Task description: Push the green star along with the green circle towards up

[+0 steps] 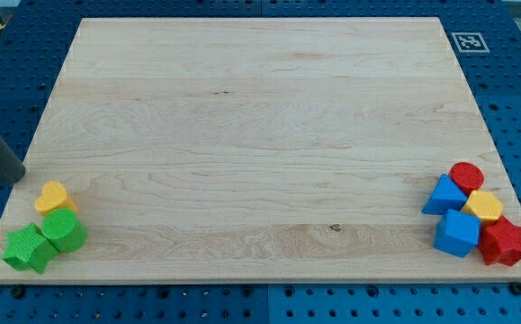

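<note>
The green star [26,249] lies at the board's bottom left corner. The green circle [64,230] touches it on its right, slightly higher. A yellow heart [54,196] sits just above the green circle, touching it. My rod comes in from the view's left edge, and my tip [17,176] rests at the board's left edge, up and to the left of the yellow heart, apart from all blocks.
At the bottom right is a cluster: a red circle [466,175], a blue triangle [444,195], a yellow hexagon [483,207], a blue cube [457,233] and a red star [504,241]. A marker tag [469,41] sits at the top right.
</note>
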Action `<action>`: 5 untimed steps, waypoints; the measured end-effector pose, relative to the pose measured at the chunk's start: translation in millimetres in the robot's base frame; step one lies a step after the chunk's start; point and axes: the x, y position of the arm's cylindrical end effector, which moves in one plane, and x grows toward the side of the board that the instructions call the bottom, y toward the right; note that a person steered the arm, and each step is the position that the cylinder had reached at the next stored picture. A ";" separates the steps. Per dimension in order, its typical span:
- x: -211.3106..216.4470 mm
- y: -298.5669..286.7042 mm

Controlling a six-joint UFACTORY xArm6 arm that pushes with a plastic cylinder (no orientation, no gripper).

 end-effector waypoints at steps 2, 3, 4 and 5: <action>11.2 -0.2; 26.9 0.1; 30.8 0.3; 49.4 -0.3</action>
